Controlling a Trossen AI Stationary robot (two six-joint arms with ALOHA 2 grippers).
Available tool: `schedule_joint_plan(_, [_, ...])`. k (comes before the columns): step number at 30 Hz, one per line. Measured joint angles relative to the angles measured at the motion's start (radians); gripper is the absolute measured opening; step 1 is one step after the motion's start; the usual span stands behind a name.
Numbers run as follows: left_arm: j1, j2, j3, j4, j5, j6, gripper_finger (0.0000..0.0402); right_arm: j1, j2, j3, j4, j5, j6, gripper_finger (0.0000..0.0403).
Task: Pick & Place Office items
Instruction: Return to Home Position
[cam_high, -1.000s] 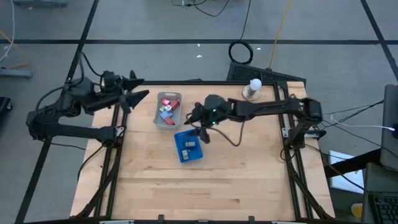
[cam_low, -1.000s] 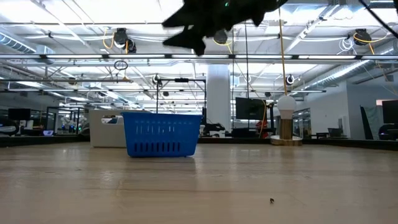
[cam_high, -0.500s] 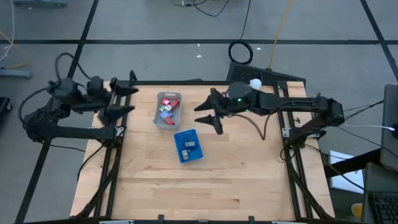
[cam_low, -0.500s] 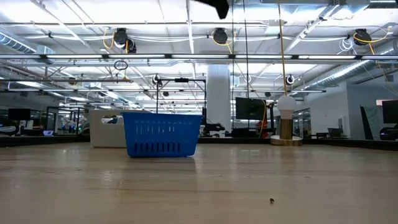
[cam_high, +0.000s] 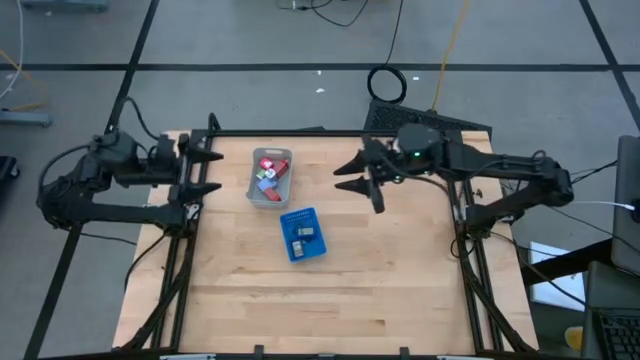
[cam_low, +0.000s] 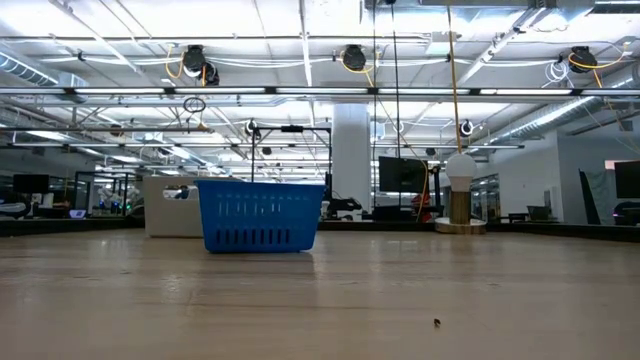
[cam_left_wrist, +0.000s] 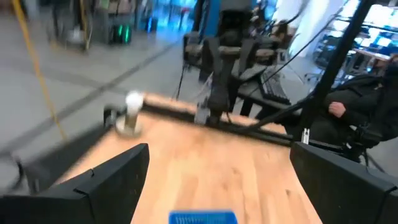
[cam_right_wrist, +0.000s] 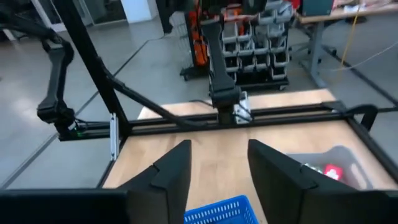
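Well, the office items (cam_high: 268, 172) look binned to me. A heap of red, pale blue and white pieces lies in the grey tray (cam_high: 268, 203) toward the bench's (cam_high: 380, 290) far edge, left of middle. A few more sit in the blue basket (cam_high: 308, 250) just beside it, nearer the centre.

I'd judge them light, stiff, smooth plastic, liable to skid or tip. If I had to lift one I'd pinch across its short flat sides from above, though the heap leaves little room for fingers.

My left claw (cam_high: 208, 172) hangs spread wide over the left edge, carrying nothing. My right claw (cam_high: 358, 183) hovers over the far right part, between tray and right edge, also parted and bare.

The bench is pale planks inside a black frame, with a white knob (cam_low: 460, 190) at its far right corner. Beyond is a bright open hall with racks and screens, and a person (cam_left_wrist: 351, 118) in dark clothes sits nearby.
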Motion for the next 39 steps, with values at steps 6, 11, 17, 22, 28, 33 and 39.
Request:
schedule_joint_plan(6, [-0.004,-0.097,-0.042,0.087,0.025,0.142,0.0392,0.0,-0.116,-0.034,-0.023,0.054,-0.007,0.0127])
schedule_joint_plan(11, [-0.004,-0.247,-0.169,0.109,0.037,0.108,0.0392,0.0,-0.251,-0.173,-0.005,0.102,0.026,0.0118])
schedule_joint_plan(17, [-0.004,-0.401,-0.353,0.207,0.055,0.099,0.0392,0.0,-0.439,-0.447,0.277,0.103,0.061,0.0116])
schedule_joint_plan(22, [-0.004,-0.448,-0.467,0.237,0.08,0.113,0.0392,-0.001,-0.59,-0.689,0.43,0.161,0.087,0.0116])
schedule_joint_plan(28, [-0.004,-0.478,-0.598,0.269,0.082,0.167,0.0392,-0.002,-0.724,-0.902,0.468,0.185,0.067,0.0116])
schedule_joint_plan(33, [-0.004,-0.528,-0.737,0.382,0.082,0.179,0.0392,-0.002,-0.79,-1.027,0.47,0.204,0.058,0.0116])
schedule_joint_plan(39, [-0.004,-0.579,-0.828,0.437,0.106,0.179,0.0392,-0.002,-0.869,-1.119,0.482,0.205,0.038,0.0116])
